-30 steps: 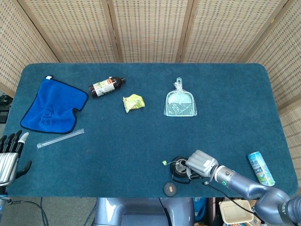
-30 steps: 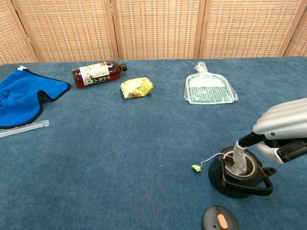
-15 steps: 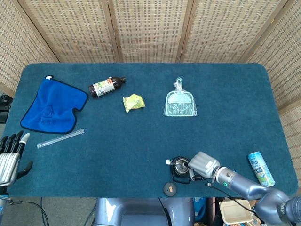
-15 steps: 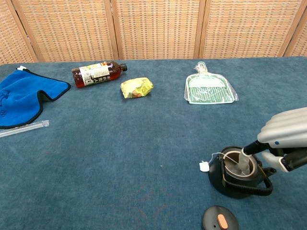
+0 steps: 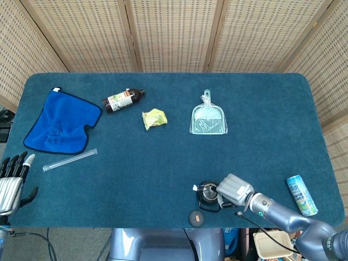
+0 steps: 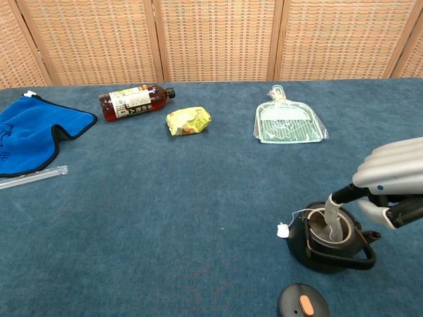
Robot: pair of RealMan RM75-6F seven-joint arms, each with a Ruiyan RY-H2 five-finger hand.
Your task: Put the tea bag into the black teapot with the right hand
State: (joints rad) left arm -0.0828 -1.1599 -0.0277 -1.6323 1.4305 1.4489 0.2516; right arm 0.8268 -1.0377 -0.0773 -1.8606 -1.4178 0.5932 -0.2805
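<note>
Nearest you, the teapot's lid (image 6: 303, 303) is lying flat on the table (image 6: 198, 218), just in front of the teapot (image 6: 330, 243). Your right hand (image 6: 390, 185) is hovering over the open teapot, pushing the tea bag (image 6: 332, 218) down with a fingertip, thumb held apart; the bag is down inside the pot. Its string is trailing over the left edge, and the paper tag (image 6: 283, 230) is dangling just outside the pot. To the right, in the head view, a can (image 5: 302, 194) is lying on its side. Your left hand (image 5: 12, 178) is sitting at the table's near left corner, holding nothing, fingers straight and apart. Beyond it a clear tube (image 6: 32, 176) is lying beside the blue cloth (image 6: 30, 132). Farthest back, a bottle (image 6: 135, 100), a yellow packet (image 6: 188, 120) and a wrapped dustpan (image 6: 287, 124) are lying in a row.
</note>
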